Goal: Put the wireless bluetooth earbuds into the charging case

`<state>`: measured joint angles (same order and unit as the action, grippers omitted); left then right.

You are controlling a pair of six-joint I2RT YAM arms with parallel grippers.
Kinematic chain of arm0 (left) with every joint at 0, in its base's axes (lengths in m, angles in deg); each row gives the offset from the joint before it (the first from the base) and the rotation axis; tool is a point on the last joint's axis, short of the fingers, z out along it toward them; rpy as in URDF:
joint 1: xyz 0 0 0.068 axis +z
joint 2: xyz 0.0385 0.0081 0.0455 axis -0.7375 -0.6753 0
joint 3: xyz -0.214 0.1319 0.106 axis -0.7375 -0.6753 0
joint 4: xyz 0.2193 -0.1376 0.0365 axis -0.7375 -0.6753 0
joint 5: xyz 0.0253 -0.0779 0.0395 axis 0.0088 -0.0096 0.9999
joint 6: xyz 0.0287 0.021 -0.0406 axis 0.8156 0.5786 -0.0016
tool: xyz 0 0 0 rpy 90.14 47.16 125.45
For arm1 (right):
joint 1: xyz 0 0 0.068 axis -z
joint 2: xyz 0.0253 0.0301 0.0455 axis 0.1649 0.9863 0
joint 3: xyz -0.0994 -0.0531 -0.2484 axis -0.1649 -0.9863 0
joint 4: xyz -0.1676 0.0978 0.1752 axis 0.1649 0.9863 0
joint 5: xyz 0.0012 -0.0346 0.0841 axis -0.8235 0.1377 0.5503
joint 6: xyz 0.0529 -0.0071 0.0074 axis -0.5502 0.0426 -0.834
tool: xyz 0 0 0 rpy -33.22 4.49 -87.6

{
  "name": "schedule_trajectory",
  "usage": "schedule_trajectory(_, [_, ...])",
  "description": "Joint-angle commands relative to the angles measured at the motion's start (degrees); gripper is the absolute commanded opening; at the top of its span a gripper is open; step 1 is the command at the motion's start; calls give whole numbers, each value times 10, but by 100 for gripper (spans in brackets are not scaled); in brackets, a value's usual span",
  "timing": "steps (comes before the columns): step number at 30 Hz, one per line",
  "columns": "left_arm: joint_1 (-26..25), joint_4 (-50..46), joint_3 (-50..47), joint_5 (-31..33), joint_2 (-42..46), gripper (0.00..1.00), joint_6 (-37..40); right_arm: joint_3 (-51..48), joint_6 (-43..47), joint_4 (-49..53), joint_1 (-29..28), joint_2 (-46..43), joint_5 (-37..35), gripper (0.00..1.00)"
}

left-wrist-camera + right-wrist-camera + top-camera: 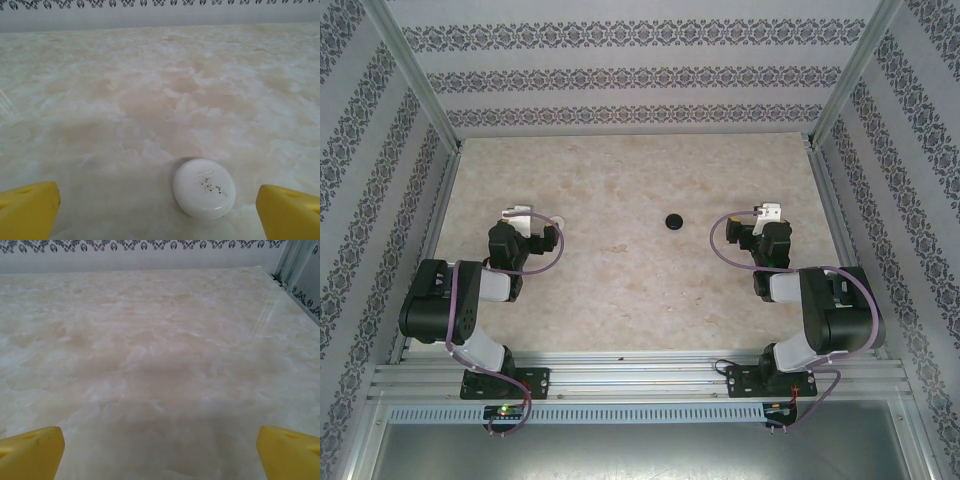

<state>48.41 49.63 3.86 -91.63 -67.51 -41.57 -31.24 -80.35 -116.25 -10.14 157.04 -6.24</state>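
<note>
Your left hand (159, 215) stands spread wide, left of the black case (673, 220), and the white case (204, 188) lies shut on the desk (150, 100) just ahead between its fingers. Your right hand (160, 455), right of the black case, is spread wide also.

A round charging case (673, 220) lies on the table (620, 290) near its middle, between the two arms. A second charging case (204, 188) lies on the table well to its left, just ahead of the left gripper (160, 220), nearer its right finger (290, 212). The right gripper (768, 212) sits right of the middle case, well apart.
</note>
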Motion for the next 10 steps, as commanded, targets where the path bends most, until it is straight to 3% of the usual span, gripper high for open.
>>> schedule_trajectory(1, [7,-2,-4,-12,4,100,10,11,8,-8,-4,-3,-6,98])
schedule_trajectory(10, [7,0,-4,-12,5,100,10,12,8,-5,-5,-4,-5,98])
